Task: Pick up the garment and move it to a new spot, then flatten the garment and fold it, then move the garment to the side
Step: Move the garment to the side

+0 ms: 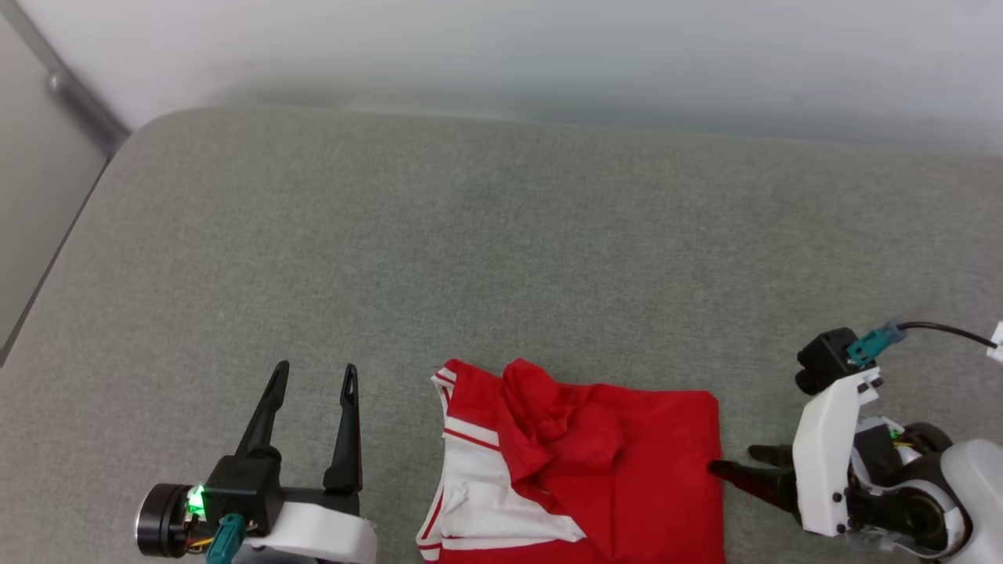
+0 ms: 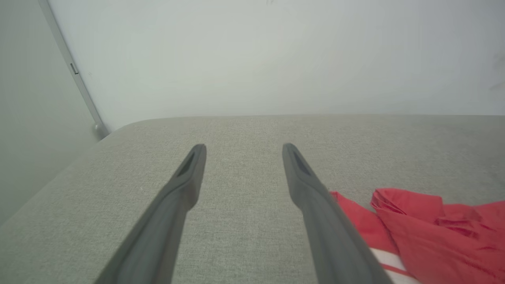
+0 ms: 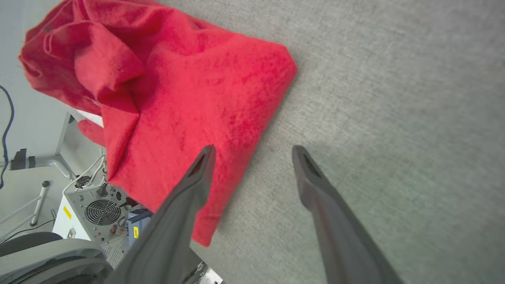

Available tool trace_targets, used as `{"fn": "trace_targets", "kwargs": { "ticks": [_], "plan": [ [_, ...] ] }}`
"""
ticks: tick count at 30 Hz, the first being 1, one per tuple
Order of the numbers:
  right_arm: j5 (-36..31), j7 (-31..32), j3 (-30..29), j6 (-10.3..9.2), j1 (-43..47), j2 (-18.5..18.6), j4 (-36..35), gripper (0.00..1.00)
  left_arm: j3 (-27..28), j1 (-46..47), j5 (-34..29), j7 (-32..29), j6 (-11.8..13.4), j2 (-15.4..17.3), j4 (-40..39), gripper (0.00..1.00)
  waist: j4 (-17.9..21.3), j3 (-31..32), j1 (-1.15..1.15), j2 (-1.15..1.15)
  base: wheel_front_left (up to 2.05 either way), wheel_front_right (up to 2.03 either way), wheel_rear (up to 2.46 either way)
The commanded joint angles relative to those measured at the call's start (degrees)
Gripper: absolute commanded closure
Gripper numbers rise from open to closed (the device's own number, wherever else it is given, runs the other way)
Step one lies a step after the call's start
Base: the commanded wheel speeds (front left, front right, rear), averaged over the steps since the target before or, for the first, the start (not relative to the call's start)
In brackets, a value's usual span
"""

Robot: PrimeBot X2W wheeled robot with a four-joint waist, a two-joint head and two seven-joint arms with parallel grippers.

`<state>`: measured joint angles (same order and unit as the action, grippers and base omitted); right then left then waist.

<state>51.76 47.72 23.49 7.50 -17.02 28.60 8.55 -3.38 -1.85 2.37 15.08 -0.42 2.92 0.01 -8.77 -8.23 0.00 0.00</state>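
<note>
Currently the red jersey (image 1: 611, 462) is lying bunched on the grey padded surface (image 1: 501, 258), between the left gripper (image 1: 316, 368) and right gripper (image 1: 733, 459), both gaping empty. Ideally the right should be sliding one finger under the side edge before pinching.

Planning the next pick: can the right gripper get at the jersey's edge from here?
Probably yes: the right gripper is open and straddles the edge of the jersey, with nothing in between.

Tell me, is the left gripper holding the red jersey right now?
No, the left gripper is open and empty, standing clear of the garment that lies to its right.
</note>
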Motion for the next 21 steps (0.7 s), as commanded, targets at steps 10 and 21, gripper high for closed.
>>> {"fn": "trace_targets", "kwargs": {
  "ticks": [10,21],
  "plan": [
    [4.04,-3.33,5.29,-0.05,1.47,-4.99,5.94,0.0,-1.39,3.19,0.53,0.11,0.65,-0.07,0.46,0.0,-3.03,-4.55,0.0,0.0,0.0,0.0,0.0],
    [3.26,-9.88,11.25,-0.05,-1.9,-3.6,8.45,1.0,-2.06,2.32,0.73,0.12,1.52,-0.06,1.08,0.0,-3.41,-2.86,0.0,0.0,0.0,0.0,0.0]
  ]
}}
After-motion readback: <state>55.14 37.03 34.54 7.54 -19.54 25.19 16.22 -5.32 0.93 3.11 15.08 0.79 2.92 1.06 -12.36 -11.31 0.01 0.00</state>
